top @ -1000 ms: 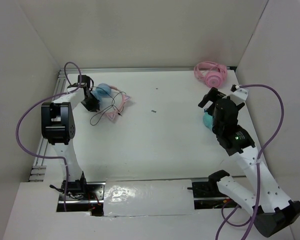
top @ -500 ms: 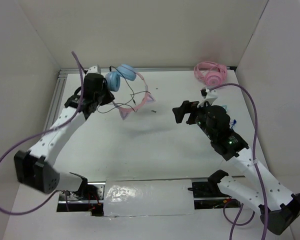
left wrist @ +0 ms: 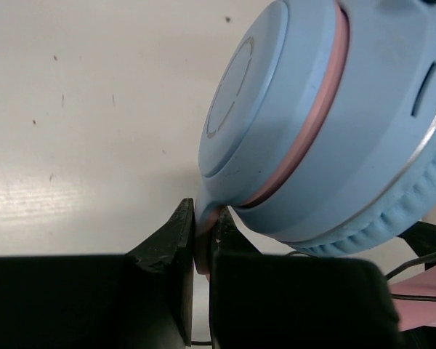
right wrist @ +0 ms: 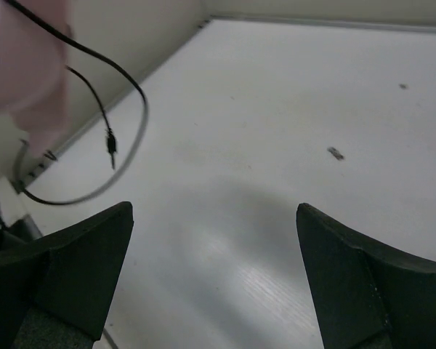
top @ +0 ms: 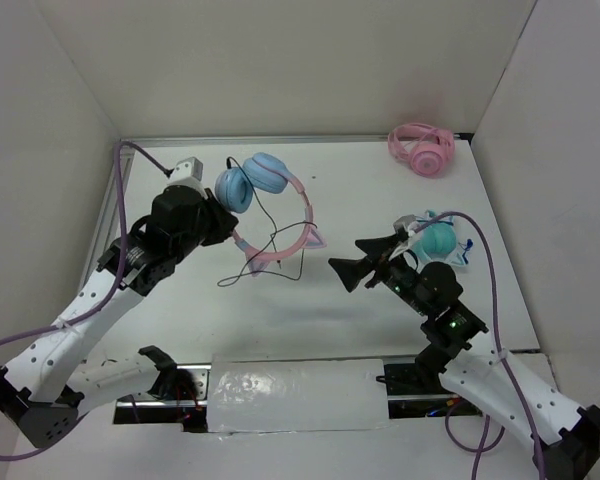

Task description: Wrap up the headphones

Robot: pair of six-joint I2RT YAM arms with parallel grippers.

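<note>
Left pincer [top: 223,222] was clamped on the headband's end beside a blue cup, holding the headphones [top: 264,173] left of centre, black cable [top: 276,238] dangling. Right pincer [top: 361,258] gaped wide, empty. Three headsets in all: this, a pink pair [top: 421,150] upper right and a teal pair [top: 438,238] mid-right, on a white worktop [top: 360,190] between white walls. Half a second earlier, the held headset hung nearer the upper left.

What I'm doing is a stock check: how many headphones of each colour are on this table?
blue-and-pink headphones: 1
pink headphones: 1
teal headphones: 1
Total: 3
</note>
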